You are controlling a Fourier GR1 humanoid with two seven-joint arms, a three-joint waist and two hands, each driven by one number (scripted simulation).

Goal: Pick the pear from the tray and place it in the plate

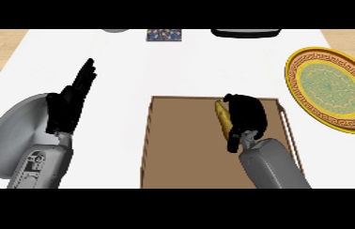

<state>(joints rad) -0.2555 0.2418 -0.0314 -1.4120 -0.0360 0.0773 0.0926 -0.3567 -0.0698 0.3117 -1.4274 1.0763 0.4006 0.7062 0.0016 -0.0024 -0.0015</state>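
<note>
A brown wooden tray (180, 143) lies on the white counter at the lower middle. My right hand (246, 114) is over its right half, fingers curled downward. A yellow-brown thing, apparently the pear (223, 119), shows along the hand's left side; the hand hides most of it. Whether the pear is lifted off the tray I cannot tell. The round plate (324, 85), yellow-rimmed with a green patterned centre, sits at the right edge, beyond the tray's far right corner. My left hand (69, 103) rests open at the left, fingers pointing up.
At the counter's far edge are a dark patterned square (164, 34), a black object (246, 33) and a grey round object (116, 30). Wooden floor (10, 42) shows past the counter's left corner.
</note>
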